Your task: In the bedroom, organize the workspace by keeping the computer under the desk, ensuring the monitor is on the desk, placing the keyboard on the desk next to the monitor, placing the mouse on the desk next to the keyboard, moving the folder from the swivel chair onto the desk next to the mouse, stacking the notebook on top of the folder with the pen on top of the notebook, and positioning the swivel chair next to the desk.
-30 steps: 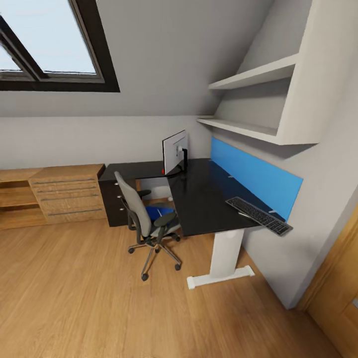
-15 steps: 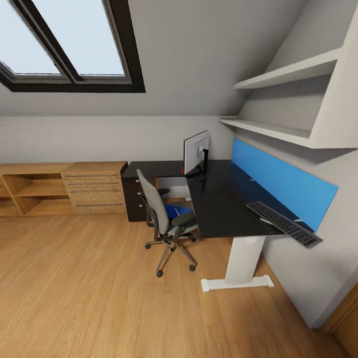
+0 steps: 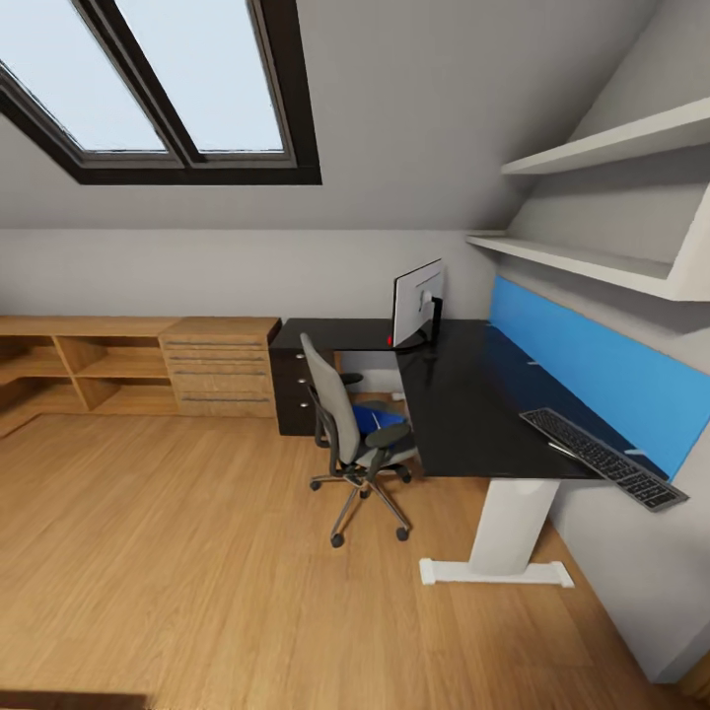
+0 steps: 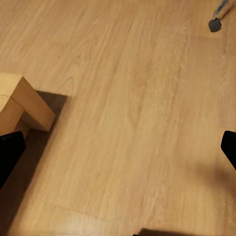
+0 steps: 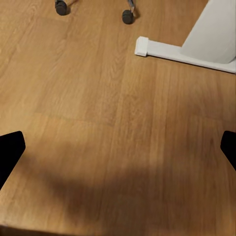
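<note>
The desk [image 3: 463, 394] with its black top and blue back panel stands along the right wall. The monitor [image 3: 419, 304] stands upright at its far corner. The keyboard [image 3: 602, 457] lies at the near right end, overhanging the edge, and a thin pale stick, the pen [image 3: 560, 449], lies beside it. The swivel chair [image 3: 340, 419] faces the desk with the blue folder [image 3: 370, 418] on its seat. Mouse, notebook and computer are hidden. Both grippers hang over bare floor: left gripper [image 4: 118, 152] and right gripper [image 5: 118, 150] are open and hold nothing.
An oak chest of drawers [image 3: 219, 365] and low shelving [image 3: 79, 370] line the far wall, with black drawers [image 3: 296, 390] beside them. The white desk foot [image 5: 187, 49] and chair casters [image 5: 128, 17] lie near the right gripper. A wooden furniture corner [image 4: 24, 103] sits near the left.
The whole head view has shifted right, so the camera has turned left, showing more window and shelving. Desk, chair, monitor and keyboard have not moved.
</note>
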You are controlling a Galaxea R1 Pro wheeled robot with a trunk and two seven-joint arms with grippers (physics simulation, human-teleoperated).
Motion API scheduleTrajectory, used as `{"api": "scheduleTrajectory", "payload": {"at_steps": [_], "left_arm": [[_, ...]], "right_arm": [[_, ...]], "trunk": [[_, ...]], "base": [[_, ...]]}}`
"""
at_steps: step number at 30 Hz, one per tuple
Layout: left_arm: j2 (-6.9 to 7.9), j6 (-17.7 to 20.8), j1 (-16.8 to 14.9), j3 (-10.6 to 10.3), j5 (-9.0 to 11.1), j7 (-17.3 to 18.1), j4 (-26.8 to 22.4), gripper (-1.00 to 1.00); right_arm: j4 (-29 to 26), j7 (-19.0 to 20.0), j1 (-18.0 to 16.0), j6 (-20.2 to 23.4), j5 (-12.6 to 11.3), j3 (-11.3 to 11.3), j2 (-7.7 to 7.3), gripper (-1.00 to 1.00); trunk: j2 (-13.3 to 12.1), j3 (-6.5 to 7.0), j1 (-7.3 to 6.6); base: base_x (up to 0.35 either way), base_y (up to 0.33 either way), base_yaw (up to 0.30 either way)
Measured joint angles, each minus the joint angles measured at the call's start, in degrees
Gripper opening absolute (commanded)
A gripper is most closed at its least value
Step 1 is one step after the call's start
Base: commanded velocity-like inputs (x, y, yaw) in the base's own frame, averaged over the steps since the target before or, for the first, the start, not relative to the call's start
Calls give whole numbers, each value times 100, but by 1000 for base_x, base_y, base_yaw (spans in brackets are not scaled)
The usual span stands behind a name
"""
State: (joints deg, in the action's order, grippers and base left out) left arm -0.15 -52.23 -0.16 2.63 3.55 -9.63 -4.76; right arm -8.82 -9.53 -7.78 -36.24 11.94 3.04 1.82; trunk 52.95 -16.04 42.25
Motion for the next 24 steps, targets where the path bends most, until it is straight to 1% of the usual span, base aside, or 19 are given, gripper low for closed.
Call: {"api": "scheduleTrajectory", "payload": {"at_steps": [5,16,22,24], "left_arm": [[-8,0,0,-10,0,-9,-5,100],[-10,30,0,-11,-1,-22,-6,100],[-47,52,0,-12,3,-35,-16,100],[-59,53,0,-10,5,-34,-94,100]], "right_arm": [[0,2,0,-1,0,5,-8,100],[6,2,0,-1,10,8,-23,100],[7,2,0,-1,7,8,-18,100],[7,2,0,-1,6,8,-17,100]], "trunk": [[0,0,0],[440,-197,241],[681,-305,373],[761,-341,417]], "base": [[0,0,6],[0,0,0],[0,0,0],[0,0,0]]}}
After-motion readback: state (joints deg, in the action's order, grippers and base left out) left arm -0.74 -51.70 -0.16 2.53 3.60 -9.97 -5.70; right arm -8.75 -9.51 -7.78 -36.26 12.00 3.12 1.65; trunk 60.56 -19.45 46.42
